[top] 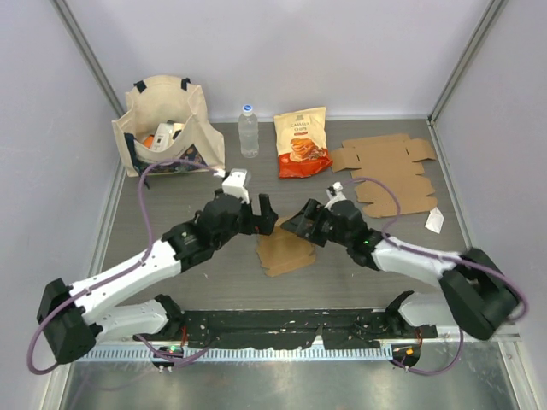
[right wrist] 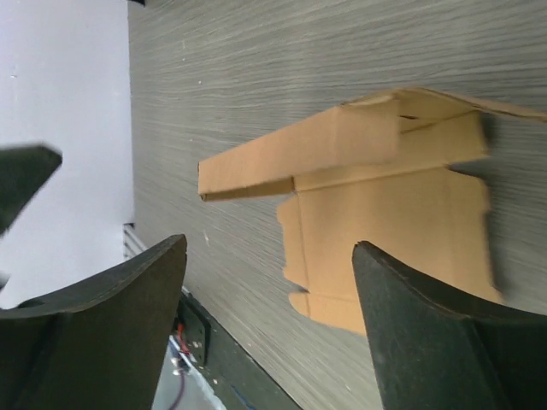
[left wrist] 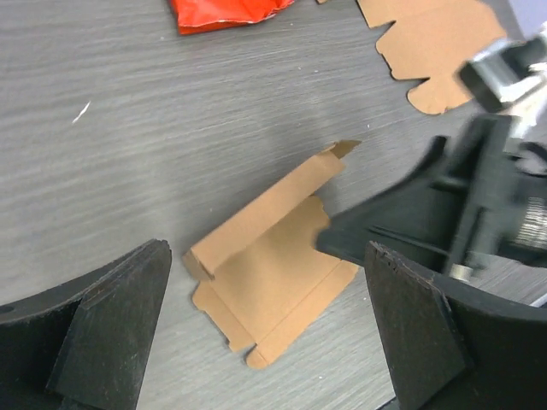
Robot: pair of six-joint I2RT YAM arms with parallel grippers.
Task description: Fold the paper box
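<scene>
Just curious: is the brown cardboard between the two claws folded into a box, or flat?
Partly folded: the cardboard lies mostly flat on the table, one long flap raised along its edge; no box yet.

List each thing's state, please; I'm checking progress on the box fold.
paper box: partly folded, one flap raised, ungripped
spare cardboard blank: flat, unfolded
water bottle: upright, capped
chips bag: lying flat
tote bag: standing open, items inside
left claw: open, empty
right claw: open, empty

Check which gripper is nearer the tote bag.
Left. Left gripper sits below-right of the tote bag; right gripper is farther right, across the paper box.
</scene>
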